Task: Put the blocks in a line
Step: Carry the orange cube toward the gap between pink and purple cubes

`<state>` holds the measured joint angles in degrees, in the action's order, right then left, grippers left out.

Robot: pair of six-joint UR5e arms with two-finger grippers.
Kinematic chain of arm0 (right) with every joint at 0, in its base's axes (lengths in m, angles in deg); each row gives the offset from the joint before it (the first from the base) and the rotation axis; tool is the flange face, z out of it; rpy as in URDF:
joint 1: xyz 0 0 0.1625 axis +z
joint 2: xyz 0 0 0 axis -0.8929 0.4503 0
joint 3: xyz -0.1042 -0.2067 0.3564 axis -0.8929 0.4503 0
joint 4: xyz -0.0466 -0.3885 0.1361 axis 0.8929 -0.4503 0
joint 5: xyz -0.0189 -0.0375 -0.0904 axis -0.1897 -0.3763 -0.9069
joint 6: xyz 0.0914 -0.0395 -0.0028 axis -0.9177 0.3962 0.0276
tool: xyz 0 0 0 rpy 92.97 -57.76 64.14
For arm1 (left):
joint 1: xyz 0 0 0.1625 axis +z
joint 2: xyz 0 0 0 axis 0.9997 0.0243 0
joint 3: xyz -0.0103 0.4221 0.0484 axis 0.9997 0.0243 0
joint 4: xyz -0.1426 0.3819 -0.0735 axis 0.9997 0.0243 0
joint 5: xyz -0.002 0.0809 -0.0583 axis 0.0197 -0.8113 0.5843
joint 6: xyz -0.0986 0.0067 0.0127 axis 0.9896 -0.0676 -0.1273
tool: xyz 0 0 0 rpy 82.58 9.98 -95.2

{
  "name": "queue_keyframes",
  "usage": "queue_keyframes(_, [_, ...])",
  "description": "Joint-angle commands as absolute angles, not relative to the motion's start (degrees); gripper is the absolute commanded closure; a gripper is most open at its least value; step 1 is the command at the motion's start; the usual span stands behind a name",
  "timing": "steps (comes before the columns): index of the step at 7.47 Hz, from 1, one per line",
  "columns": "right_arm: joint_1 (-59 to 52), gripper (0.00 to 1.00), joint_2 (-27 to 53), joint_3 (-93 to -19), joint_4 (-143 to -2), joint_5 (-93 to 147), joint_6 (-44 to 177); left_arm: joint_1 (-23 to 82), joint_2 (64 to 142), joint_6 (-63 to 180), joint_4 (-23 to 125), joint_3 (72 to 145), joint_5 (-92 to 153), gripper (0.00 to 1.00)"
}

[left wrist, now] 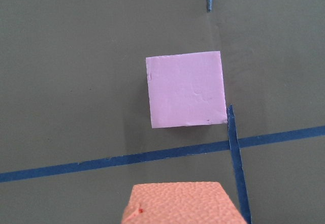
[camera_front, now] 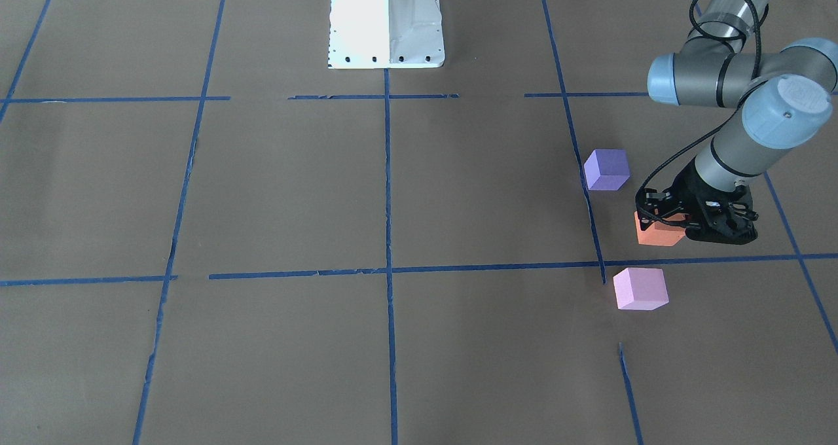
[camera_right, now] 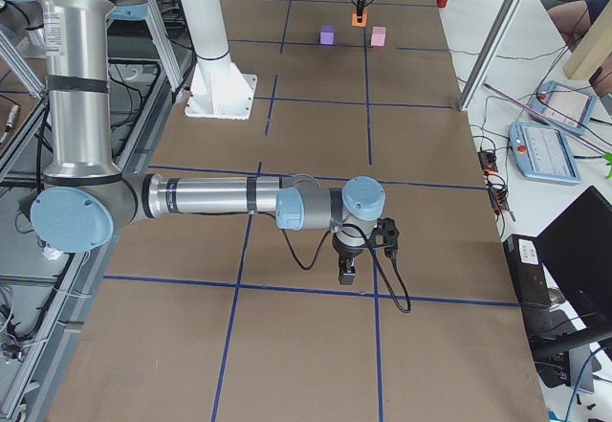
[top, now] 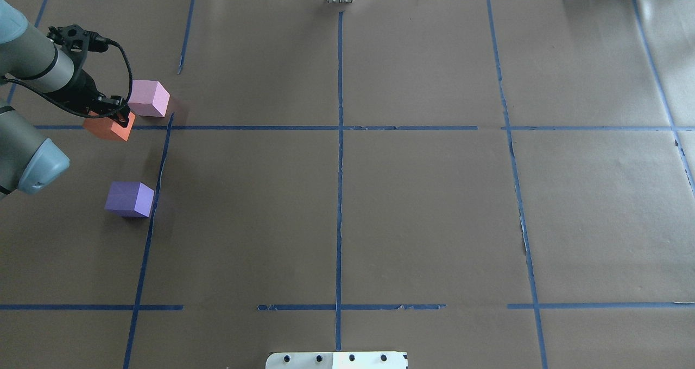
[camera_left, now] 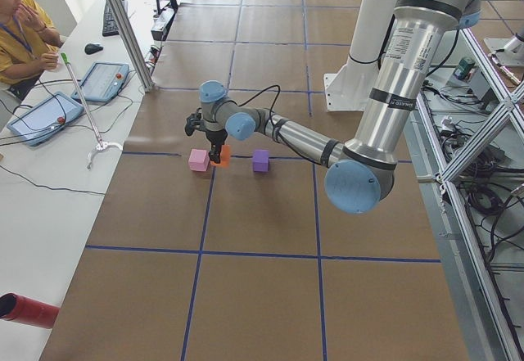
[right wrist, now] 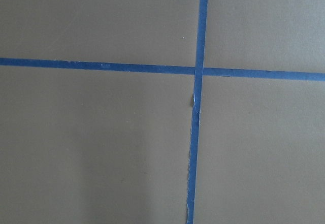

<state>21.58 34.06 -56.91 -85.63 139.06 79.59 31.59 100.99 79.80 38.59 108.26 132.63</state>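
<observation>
The orange block (camera_front: 658, 235) sits between the fingers of my left gripper (camera_front: 664, 226), which looks shut on it, well above the paper; it fills the bottom of the left wrist view (left wrist: 180, 203). The pale pink block (camera_front: 640, 288) lies just past a blue tape line, close to the orange one, and shows in the left wrist view (left wrist: 186, 89). The violet block (camera_front: 607, 169) lies apart on the robot's side of the orange one. In the overhead view orange (top: 107, 129) lies between pink (top: 148, 98) and violet (top: 130, 199). My right gripper (camera_right: 346, 274) shows only in the exterior right view; I cannot tell its state.
Brown paper with a blue tape grid (top: 340, 127) covers the table. The white robot base (camera_front: 386, 19) stands at the robot's edge. An operator (camera_left: 20, 29) sits at a side desk with tablets (camera_left: 102, 81).
</observation>
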Motion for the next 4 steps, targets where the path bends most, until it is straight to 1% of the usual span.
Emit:
queue_keyframes(1, [21.6, 0.0, 34.1, -56.9, -85.6, 139.0, 79.6, 32.3, 101.4, 84.1, 41.2, 106.1, 132.9, 0.77])
queue_keyframes(2, [21.6, 0.0, 34.1, -56.9, -85.6, 139.0, 79.6, 33.0, 102.4, 85.3, 42.6, 104.3, 132.8, 0.77])
queue_keyframes(4, [21.6, 0.0, 34.1, -56.9, -85.6, 139.0, 79.6, 35.1, 102.8, 88.1, 42.9, 103.7, 132.8, 0.77])
